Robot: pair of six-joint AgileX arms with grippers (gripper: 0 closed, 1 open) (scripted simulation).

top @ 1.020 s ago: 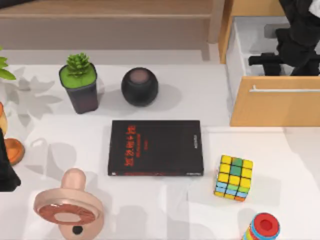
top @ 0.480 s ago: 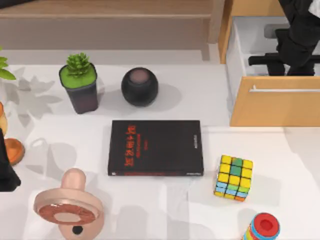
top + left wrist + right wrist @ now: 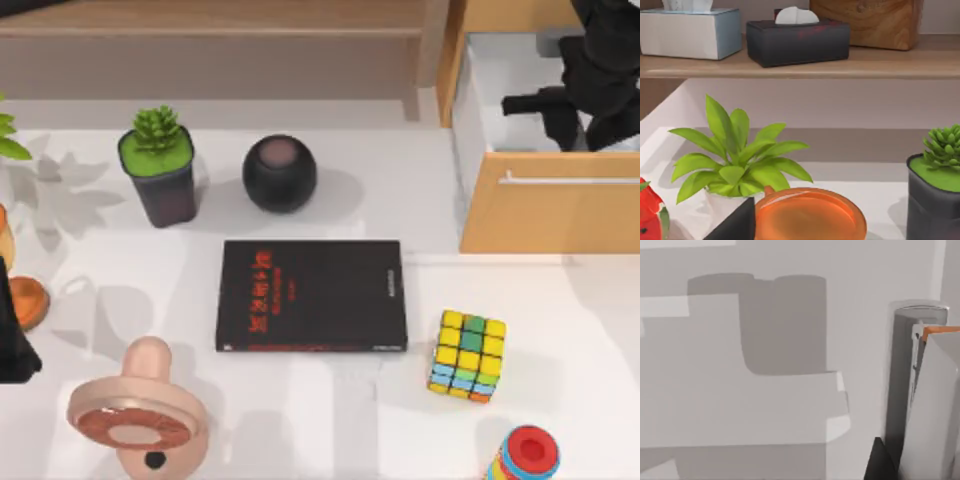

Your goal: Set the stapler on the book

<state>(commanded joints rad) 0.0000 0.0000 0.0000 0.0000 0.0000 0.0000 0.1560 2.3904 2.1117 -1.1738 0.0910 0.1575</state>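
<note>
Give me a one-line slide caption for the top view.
Right hand reaches into the open drawer at the table's right; the black book lies bare beside the Rubik's cube.

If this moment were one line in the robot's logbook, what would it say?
right gripper: inside open drawer | stapler: between its fingers | book: bare, mid-table | left arm: parked, left edge

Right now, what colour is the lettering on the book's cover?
Red lettering on the black book, clearest in the top view.

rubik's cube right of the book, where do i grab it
Likely best to grip the multicoloured Rubik's cube across two opposite flat side faces, coming straight down from above: it sits squarely on the white table, clear of the flat black book.
</note>
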